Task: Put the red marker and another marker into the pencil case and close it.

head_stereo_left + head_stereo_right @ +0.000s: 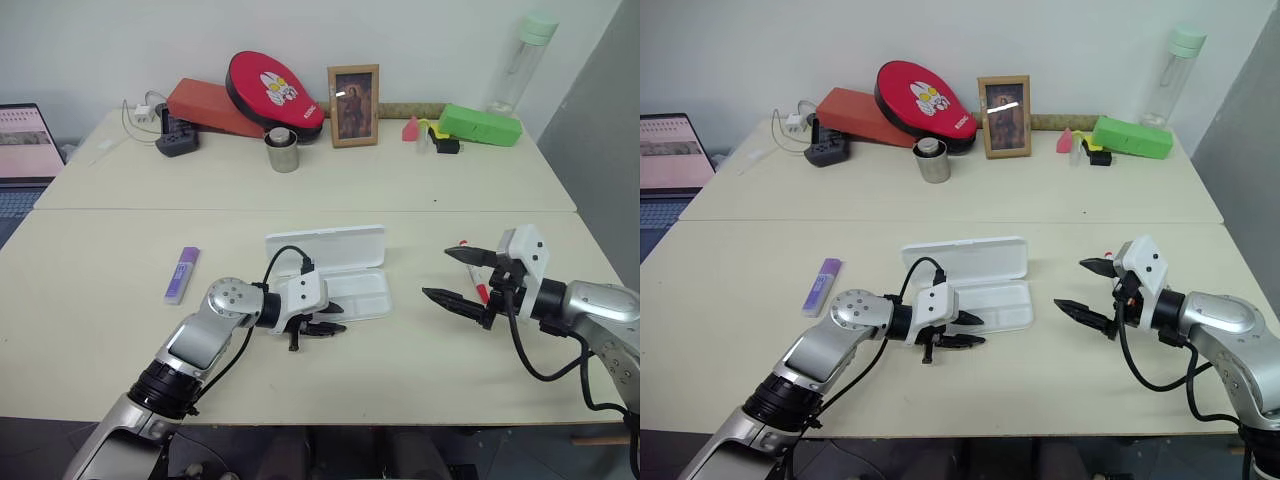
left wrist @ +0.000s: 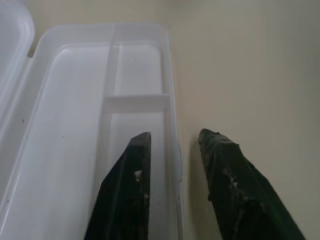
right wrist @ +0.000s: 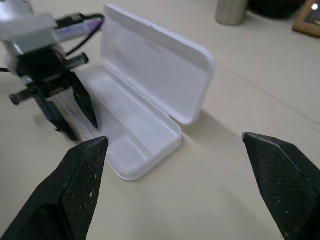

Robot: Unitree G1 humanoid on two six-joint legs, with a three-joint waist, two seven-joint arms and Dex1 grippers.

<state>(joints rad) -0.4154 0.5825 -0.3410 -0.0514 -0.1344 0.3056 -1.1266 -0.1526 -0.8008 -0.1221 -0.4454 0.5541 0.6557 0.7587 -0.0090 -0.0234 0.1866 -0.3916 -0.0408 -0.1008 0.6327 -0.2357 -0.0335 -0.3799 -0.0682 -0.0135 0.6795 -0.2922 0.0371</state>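
While the flat white plastic pencil case (image 1: 345,290) lies open near the middle of the cream table (image 1: 120,340), its hinged lid (image 1: 325,247) is laid back on the far side and its tray is seen empty. The left gripper (image 1: 328,318) is held at the near left end of the tray, its two black fingers parted a little with the tray's near wall between them and nothing grasped. The right gripper (image 1: 462,279) is held above the table to the right of the case, its fingers spread wide and empty. The slim red-capped marker (image 1: 481,291) is partly hidden behind that gripper. The short purple marker (image 1: 182,273) lies well to the left of the case.
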